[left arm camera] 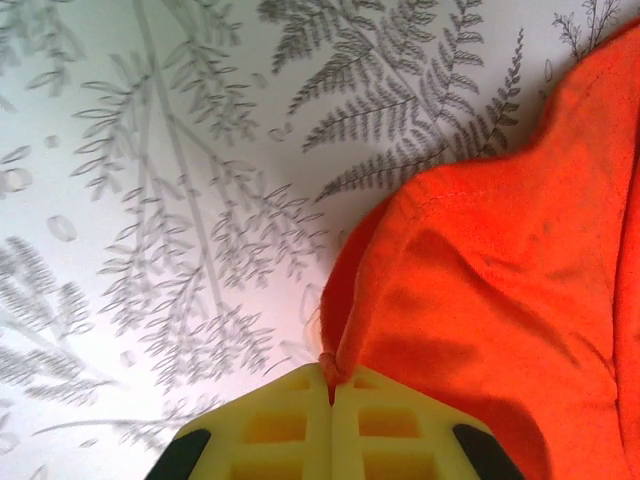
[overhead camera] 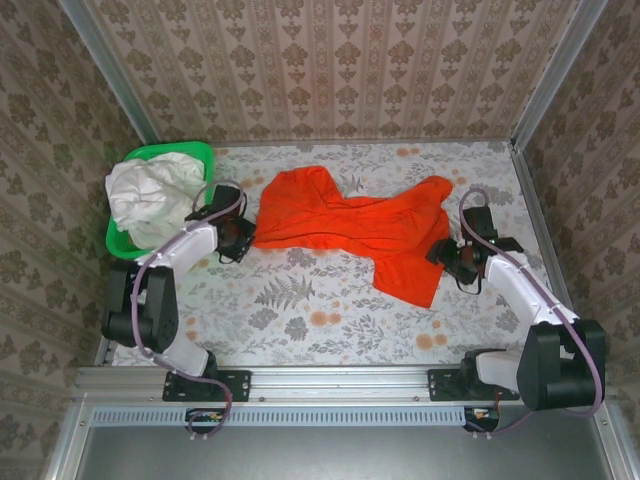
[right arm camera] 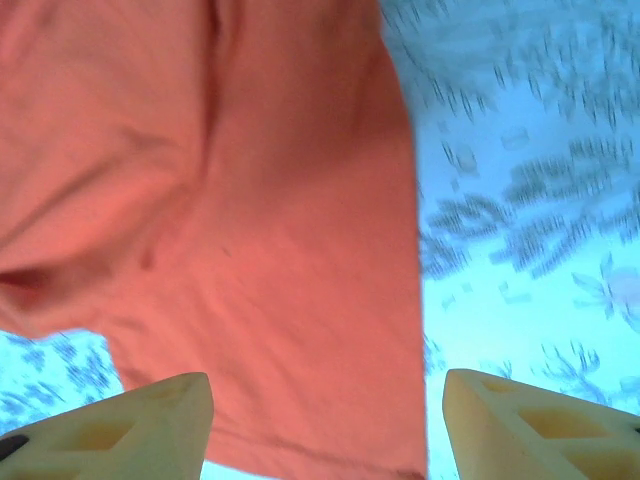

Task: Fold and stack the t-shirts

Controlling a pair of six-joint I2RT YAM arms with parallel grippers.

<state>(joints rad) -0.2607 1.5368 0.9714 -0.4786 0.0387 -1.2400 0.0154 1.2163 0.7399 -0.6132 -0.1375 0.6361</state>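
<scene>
An orange-red t-shirt (overhead camera: 350,225) lies crumpled across the middle of the table. My left gripper (overhead camera: 248,235) sits at its left edge, shut on a pinch of the orange cloth (left arm camera: 345,365) right at the fingertips. On the shirt's right side my right gripper (overhead camera: 447,255) stands open, its yellow fingers (right arm camera: 150,415) spread wide above the shirt's hem (right arm camera: 300,440) without touching it. A white t-shirt (overhead camera: 150,195) is bunched up in the green basket (overhead camera: 195,152) at the back left.
The table wears a pale cloth with a fern and flower print (overhead camera: 300,310). Metal-framed patterned walls close in the back and sides. The basket stands right behind my left arm.
</scene>
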